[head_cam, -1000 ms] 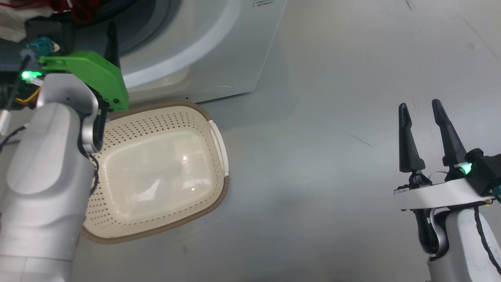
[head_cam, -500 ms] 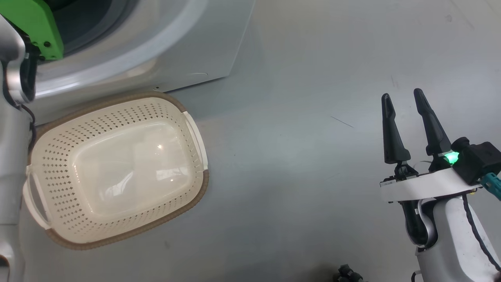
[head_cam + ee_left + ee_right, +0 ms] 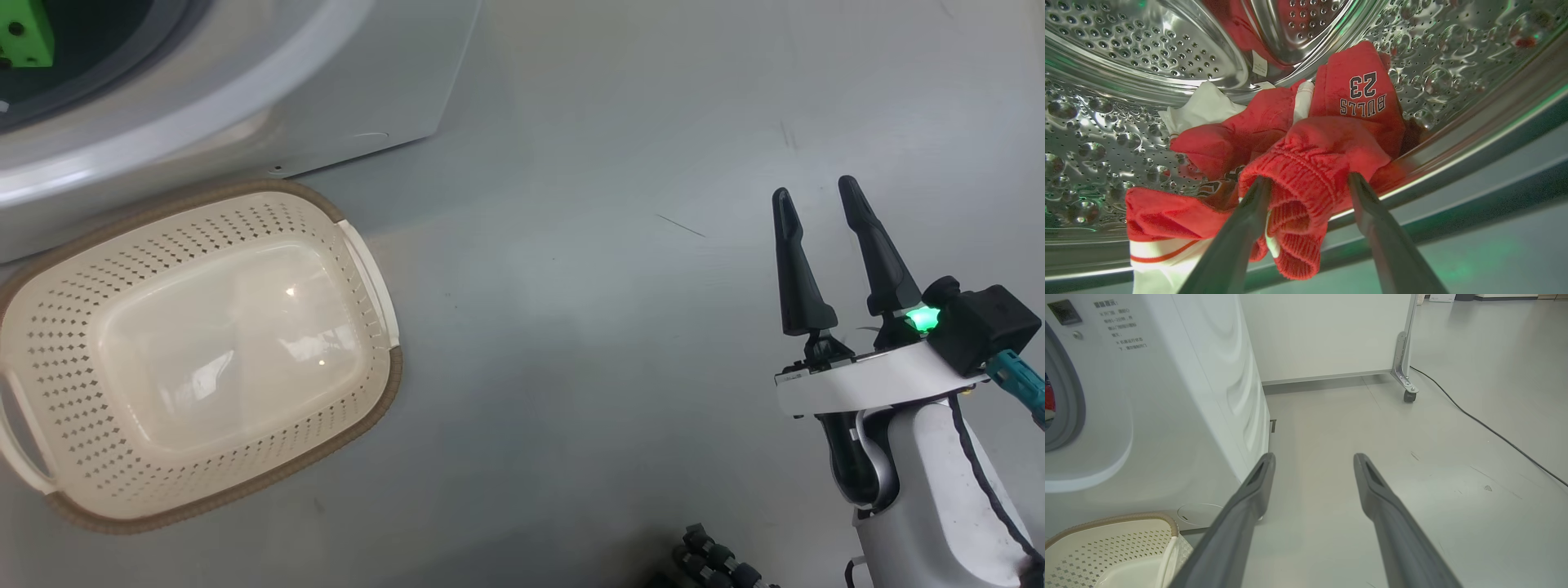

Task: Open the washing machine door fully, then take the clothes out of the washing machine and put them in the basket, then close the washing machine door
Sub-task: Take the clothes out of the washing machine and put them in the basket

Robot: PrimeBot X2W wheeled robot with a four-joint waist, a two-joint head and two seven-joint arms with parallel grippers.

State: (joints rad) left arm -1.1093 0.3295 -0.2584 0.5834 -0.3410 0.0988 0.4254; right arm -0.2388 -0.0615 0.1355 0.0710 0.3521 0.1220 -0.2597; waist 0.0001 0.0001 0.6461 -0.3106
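Grey smooth floor (image 3: 571, 367) carries everything: the washing machine (image 3: 245, 106) stands on it, and the basket (image 3: 394, 376) sits just beside the lower front edge of the machine. The basket has nothing inside; its pale bottom is bare and shiny.

The step in hand, as I judge it, is taking the clothes out. The left gripper (image 3: 1307, 179) is inside the steel drum (image 3: 1126, 49). Its two fingers are spread, one on each side of a ribbed red fold of the clothes (image 3: 1306, 143), and the fabric seems to touch both fingers but is not yet pinched. The clothes lie in a heap at the front lip of the drum, red with some white parts and the lettering "BULLS 23". One end hangs over the lip.

The right gripper (image 3: 815, 189) is released, holds nothing, and hovers over bare floor, well apart from the basket.

The next move probably calls for closing the left fingers firmly on this fold, then pulling out and lowering the clothes over the basket. The hanging parts could catch on the lip.
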